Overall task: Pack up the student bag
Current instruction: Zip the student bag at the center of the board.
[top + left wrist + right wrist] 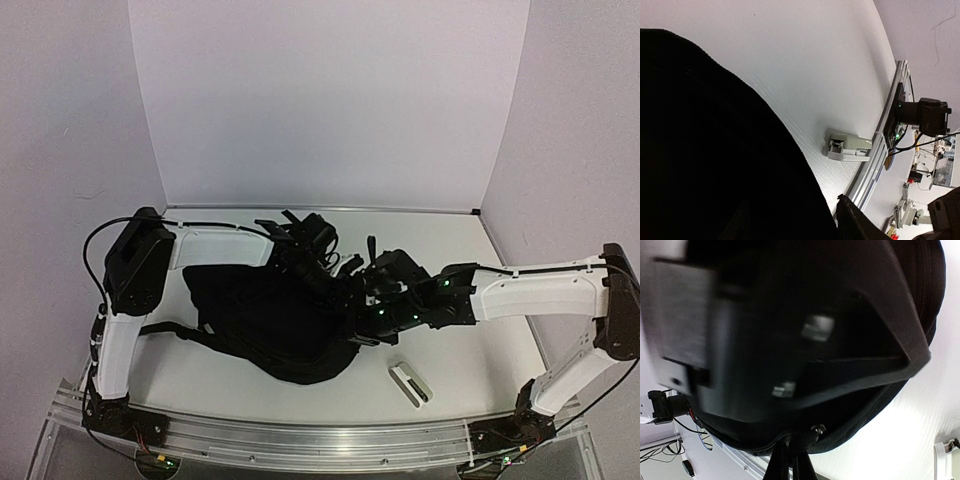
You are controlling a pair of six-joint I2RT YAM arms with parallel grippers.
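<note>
The student bag [262,322] lies in the middle of the table, a big black soft pack with a strap [165,329] trailing left. My right gripper [356,302] comes in from the right and is shut on the bag's edge. In the right wrist view its fingers [782,462] pinch the black fabric next to a metal zipper pull [817,429]. My left gripper [330,262] hangs over the bag's right side. In the left wrist view its fingers [856,221] stand apart, with the bag [705,150] dark beneath them.
A small grey-white stapler-like thing [410,383] lies on the table right of the bag, near the front rail [300,435]; it also shows in the left wrist view [847,145]. White walls close in the back and sides. A blurred dark shape [740,330] hangs over the bag.
</note>
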